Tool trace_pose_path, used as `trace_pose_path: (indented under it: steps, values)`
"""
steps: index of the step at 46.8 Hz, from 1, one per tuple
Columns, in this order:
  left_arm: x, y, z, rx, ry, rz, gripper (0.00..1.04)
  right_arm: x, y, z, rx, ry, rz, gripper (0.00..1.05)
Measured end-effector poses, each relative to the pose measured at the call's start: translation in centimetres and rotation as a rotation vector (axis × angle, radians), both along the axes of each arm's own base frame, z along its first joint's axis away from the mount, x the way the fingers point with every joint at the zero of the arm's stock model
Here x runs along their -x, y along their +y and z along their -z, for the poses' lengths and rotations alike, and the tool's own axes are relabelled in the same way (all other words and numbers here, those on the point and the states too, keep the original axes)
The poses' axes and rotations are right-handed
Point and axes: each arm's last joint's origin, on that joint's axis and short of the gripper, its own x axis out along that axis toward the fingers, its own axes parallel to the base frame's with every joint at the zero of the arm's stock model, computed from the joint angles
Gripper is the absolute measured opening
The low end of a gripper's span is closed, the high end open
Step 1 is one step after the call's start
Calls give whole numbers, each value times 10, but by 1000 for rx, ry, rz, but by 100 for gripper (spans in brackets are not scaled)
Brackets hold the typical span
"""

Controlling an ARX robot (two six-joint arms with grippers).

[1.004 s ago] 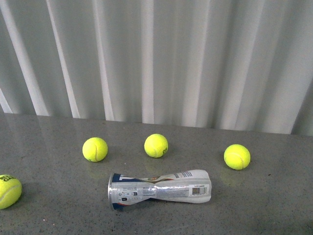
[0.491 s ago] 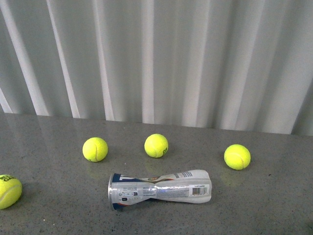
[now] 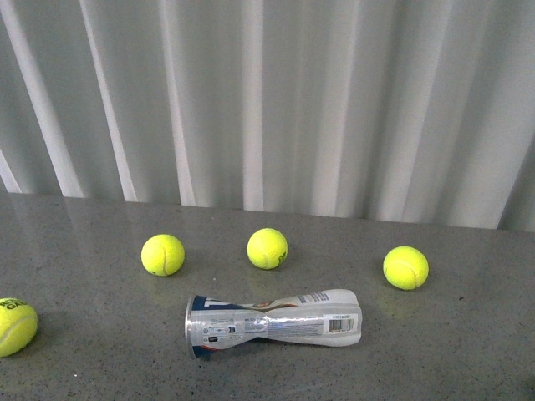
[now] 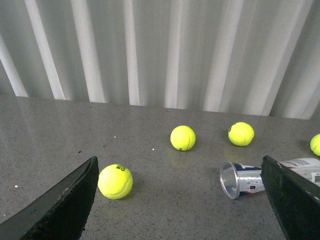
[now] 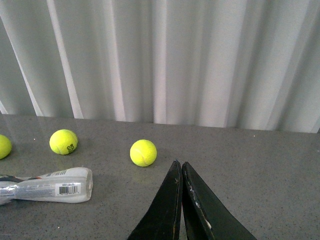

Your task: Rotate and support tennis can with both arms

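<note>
Position of the tennis can: flat on its side on the grey table, long axis across the robot's front. The metal-rimmed mouth faces the robot's left and the barcode end faces its right. The waist is dented, so the can appears to rest on its two wider ends.

Left gripper: fingers spread wide, nothing between them. It is apart from the can, whose rimmed mouth lies ahead of it, close to one finger. The wide spread suits a grasp around the rim end.

Right gripper: fingers pressed together, holding nothing, apart from the barcode end. Fingers joined this way form a blunt prop, better suited to supporting than to clamping.

Four tennis balls lie loose: three in a row behind the can, one further to the left. None touches the can.

Judgement: neither arm contacts the can, so the rotation is not yet begun. The dented waist probably flexes under clamping; grip near the stiff rim.
</note>
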Motion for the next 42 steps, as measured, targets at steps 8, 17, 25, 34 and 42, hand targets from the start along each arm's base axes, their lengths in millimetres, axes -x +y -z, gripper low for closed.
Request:
trace_pose_path:
  steps: [8, 17, 25, 34, 42]
  values:
    - [0, 0, 0, 0, 0, 0, 98, 3, 0, 0, 0, 0, 0, 3]
    - [0, 0, 0, 0, 0, 0, 98, 14, 0, 3, 0, 2, -1, 3]
    - [0, 0, 0, 0, 0, 0, 98, 14, 0, 3, 1, 6, -1, 11]
    - [0, 0, 0, 0, 0, 0, 98, 14, 0, 3, 1, 5, 0, 53]
    - [0, 0, 0, 0, 0, 0, 98, 14, 0, 3, 1, 5, -1, 80]
